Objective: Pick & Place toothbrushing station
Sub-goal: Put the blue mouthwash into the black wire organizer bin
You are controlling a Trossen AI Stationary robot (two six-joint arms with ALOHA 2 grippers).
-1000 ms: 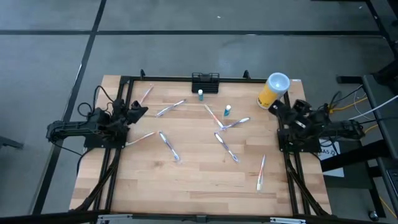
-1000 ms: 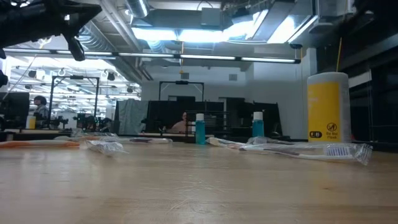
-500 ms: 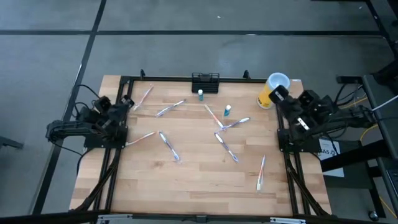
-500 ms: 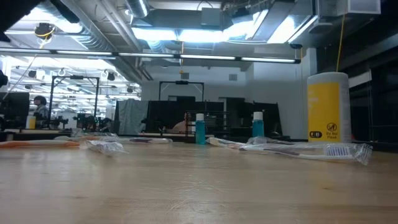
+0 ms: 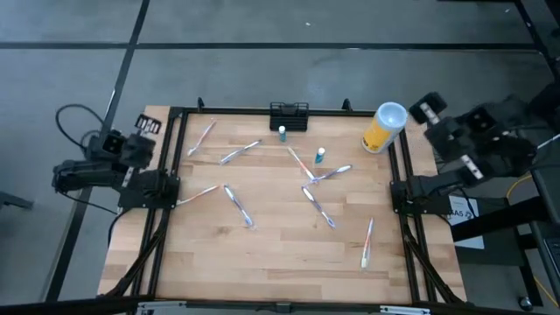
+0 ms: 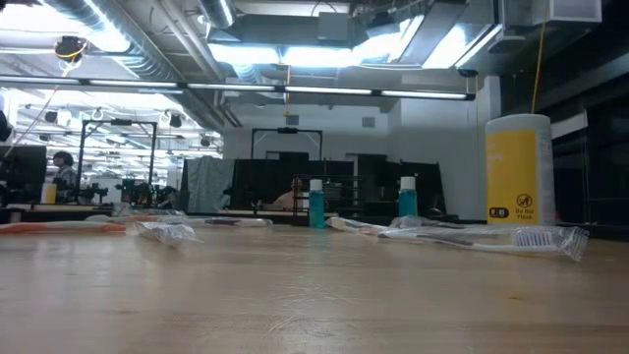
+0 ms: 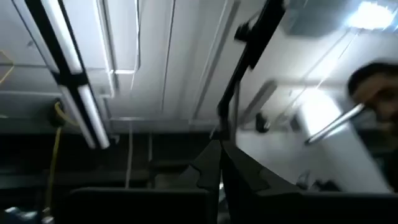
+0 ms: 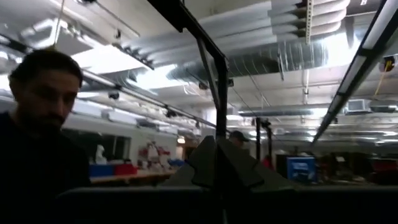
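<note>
Plainly, the rack (image 5: pixel 290 115) sits at the worktop's (image 5: pixel 280 254) twelve o'clock edge, long axis crosswise, between both arms' closed, empty fingers (image 7: pixel 219 163).

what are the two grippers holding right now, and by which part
Nothing. The left gripper and the right gripper are both shut on empty air, raised off the table's sides. The small black slotted rack sits untouched at the far edge.

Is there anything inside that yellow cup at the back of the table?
Looking straight down, the yellow cup shows only a pale, empty-looking mouth with nothing sticking out. Its bottom cannot be seen, so something small lying there cannot be ruled out.
</note>
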